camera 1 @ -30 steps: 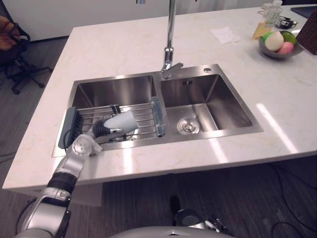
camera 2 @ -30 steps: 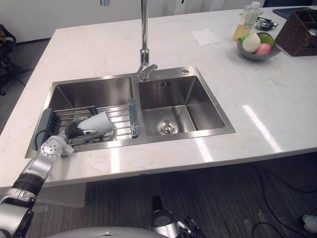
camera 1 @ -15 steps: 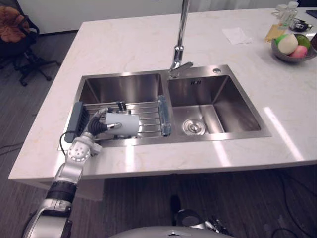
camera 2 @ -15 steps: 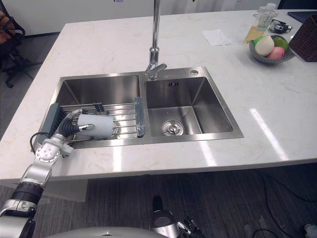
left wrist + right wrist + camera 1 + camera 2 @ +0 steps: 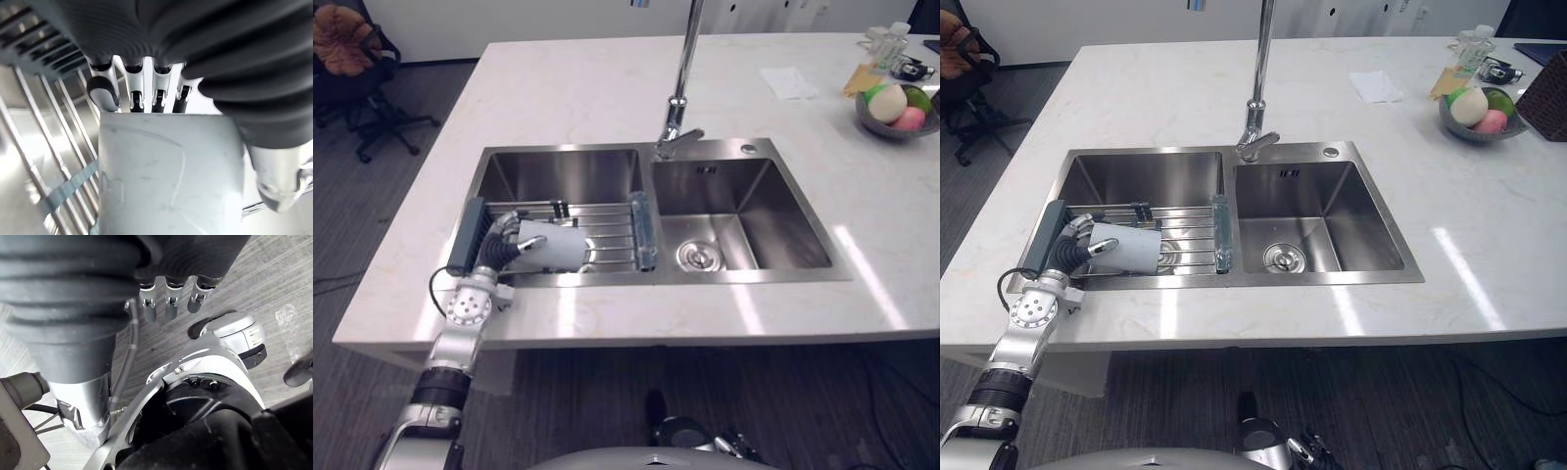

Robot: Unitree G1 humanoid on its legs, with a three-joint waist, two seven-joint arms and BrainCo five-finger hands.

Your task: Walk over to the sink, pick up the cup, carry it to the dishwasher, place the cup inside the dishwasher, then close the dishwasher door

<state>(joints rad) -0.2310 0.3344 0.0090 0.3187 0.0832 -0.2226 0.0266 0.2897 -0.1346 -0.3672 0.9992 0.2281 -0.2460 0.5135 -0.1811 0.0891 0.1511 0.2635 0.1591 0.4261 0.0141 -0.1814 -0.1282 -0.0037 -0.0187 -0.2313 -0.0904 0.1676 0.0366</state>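
Left eye view: the left hand reaches over the counter's near edge into the left of the sink's 2 basins. It is grasping the white cup, which lies on its side on the wire rack with its body running out to the hand's right. The faucet stands beyond the hand and to its right. A bowl of fruit and a paper napkin sit far off to the hand's right on the counter.

Right eye view: the hand's thumb lies across the cup's near side and the fingers pass behind it. The drain of the other basin sits to the hand's right, past the rack's end.

Left wrist view: there is a gap between the cup and the palm. The fingers curl over 1 side and the thumb clamps the opposite side, with the rack's bars beneath.

Right wrist view: the right hand hangs above the grey floor. It is open.
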